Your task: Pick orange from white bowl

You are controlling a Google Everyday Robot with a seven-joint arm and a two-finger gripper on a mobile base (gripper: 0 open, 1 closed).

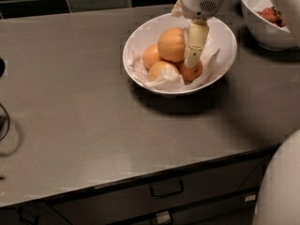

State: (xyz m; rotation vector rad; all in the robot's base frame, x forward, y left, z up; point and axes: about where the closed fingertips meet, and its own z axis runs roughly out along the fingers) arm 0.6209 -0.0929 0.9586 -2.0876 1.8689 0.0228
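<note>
Orange (171,44) sits atop the smaller fruits (151,56) in the white bowl (140,34). Gripper (192,60) hangs down into the bowl against the orange's right side; it is open. Step looks like grasp approach. Next move needs it straddling the orange, then clamping and lifting.

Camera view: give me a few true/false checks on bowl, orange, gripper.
1. The gripper hangs over the white bowl, close beside the orange. True.
2. The orange lies on the counter outside the bowl. False: it sits in the bowl on top of smaller fruits.
3. A second bowl with red food stands at the right edge. True.
4. The white bowl holds one fruit. False: four are visible.
</note>
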